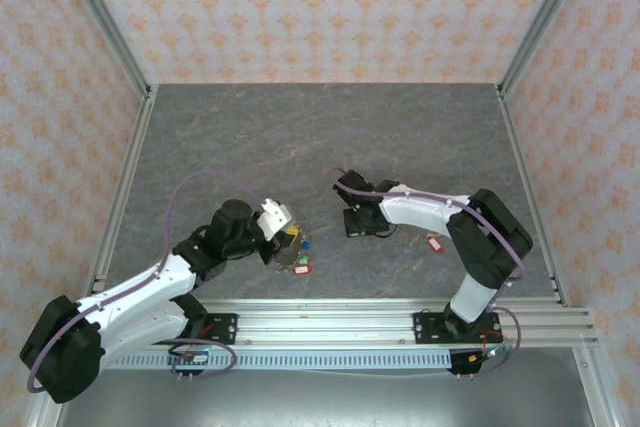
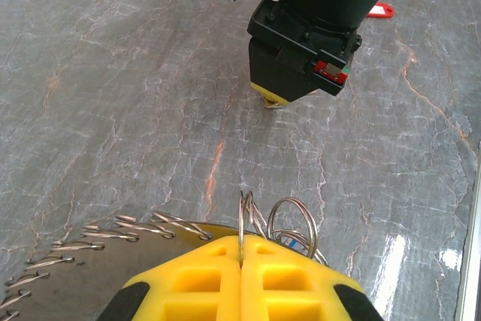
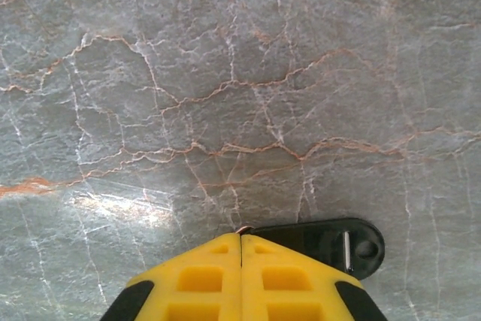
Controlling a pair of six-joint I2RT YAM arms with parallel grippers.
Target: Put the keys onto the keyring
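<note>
Between the pressed-together tips of the left gripper (image 2: 240, 249) a thin wire loop of the keyring (image 2: 105, 232) stands pinched. Small split rings (image 2: 291, 223) and keys with coloured tags (image 1: 296, 243) are bunched just beside it, so several look threaded on. Opposite, the right gripper (image 3: 240, 240) is closed tight, tips down at the table (image 3: 225, 95), with the black piece (image 3: 342, 242) touching them; whether it is gripped I cannot tell. Off to that gripper's right a red-tagged key (image 1: 434, 243) lies loose, so two seem left. The left gripper's fingers hide how each tag attaches.
</note>
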